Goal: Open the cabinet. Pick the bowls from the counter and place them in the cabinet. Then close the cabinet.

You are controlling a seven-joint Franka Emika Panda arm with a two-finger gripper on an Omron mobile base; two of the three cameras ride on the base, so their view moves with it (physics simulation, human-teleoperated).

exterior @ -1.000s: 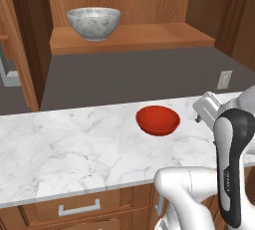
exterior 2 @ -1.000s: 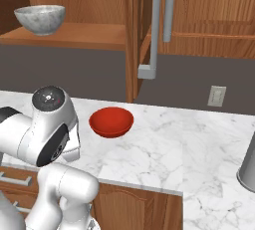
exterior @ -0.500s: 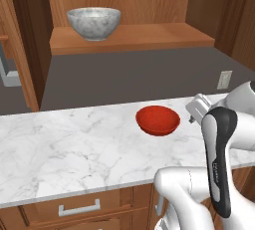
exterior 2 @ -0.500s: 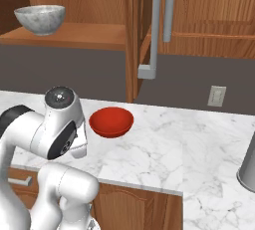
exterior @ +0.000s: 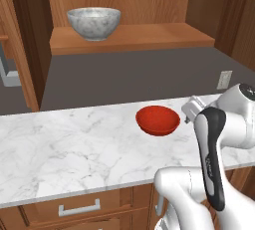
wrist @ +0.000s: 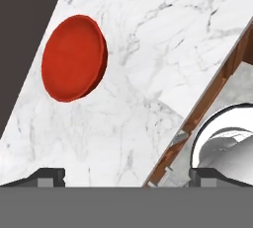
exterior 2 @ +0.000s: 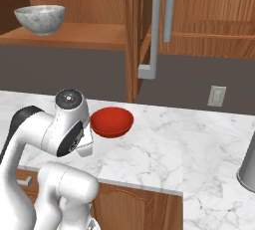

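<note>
The cabinet (exterior: 129, 37) stands open, its door (exterior 2: 133, 35) swung out edge-on with a long grey handle (exterior 2: 155, 25). On its wooden shelf sits the marble bowl (exterior: 93, 22) (exterior 2: 40, 19). Below it, the red bowl (exterior: 158, 120) (exterior 2: 112, 122) (wrist: 74, 57) rests upright on the white marble counter (exterior: 74, 149). My gripper (wrist: 127, 175) is open with nothing between its fingertips (wrist: 47, 175). It hovers over the counter just right of the red bowl in the left base view, without touching it. In the hand view the bowl lies at the upper left.
A wall outlet (exterior: 225, 79) (exterior 2: 216, 95) sits on the dark backsplash. A grey metal vessel (exterior 2: 247, 167) stands at the counter's far right. Drawers with short handles (exterior: 78, 208) run under the counter. A closed neighbouring door carries another bar handle (exterior 2: 169, 7).
The arm has swung a little toward the red bowl, bringing the hand closer to it. Both bowls and the door stay where they were. The gripper stays open.
</note>
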